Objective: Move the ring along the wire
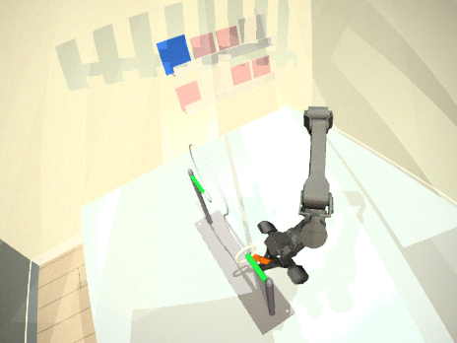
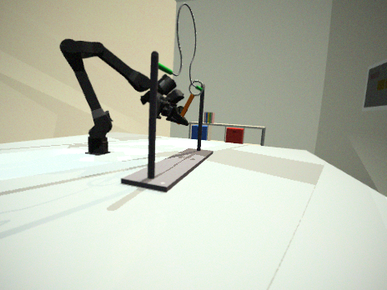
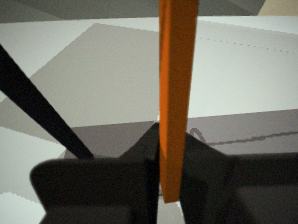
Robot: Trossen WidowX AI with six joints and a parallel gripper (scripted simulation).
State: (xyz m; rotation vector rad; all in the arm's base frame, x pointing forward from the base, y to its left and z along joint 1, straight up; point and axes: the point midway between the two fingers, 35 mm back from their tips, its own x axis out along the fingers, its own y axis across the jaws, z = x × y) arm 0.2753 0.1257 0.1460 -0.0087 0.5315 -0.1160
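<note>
The ring (image 1: 239, 252) (image 2: 189, 89) is around the wire at the inner end of one green part (image 1: 256, 267) (image 2: 199, 87), beside its post (image 1: 270, 298) (image 2: 201, 121). Whether it touches the wire is too small to tell. The orange handle (image 1: 261, 258) (image 2: 188, 105) (image 3: 177, 65) slants down from the ring. My gripper (image 1: 266, 263) (image 2: 183, 118) (image 3: 162, 128) is shut on the handle's lower part, below the wire on the arm's side. The ring is outside the wrist view. The other green part (image 1: 197, 184) (image 2: 165, 68) is at the other post (image 1: 204, 206) (image 2: 153, 117).
The thin grey wire (image 2: 195, 35) rises in a tall loop between the green parts. Both posts stand on a grey-brown base plate (image 1: 263, 325) (image 2: 143, 180) (image 3: 115, 140). In the wrist view a dark post (image 3: 45, 106) slants at left. Shelves are in the background.
</note>
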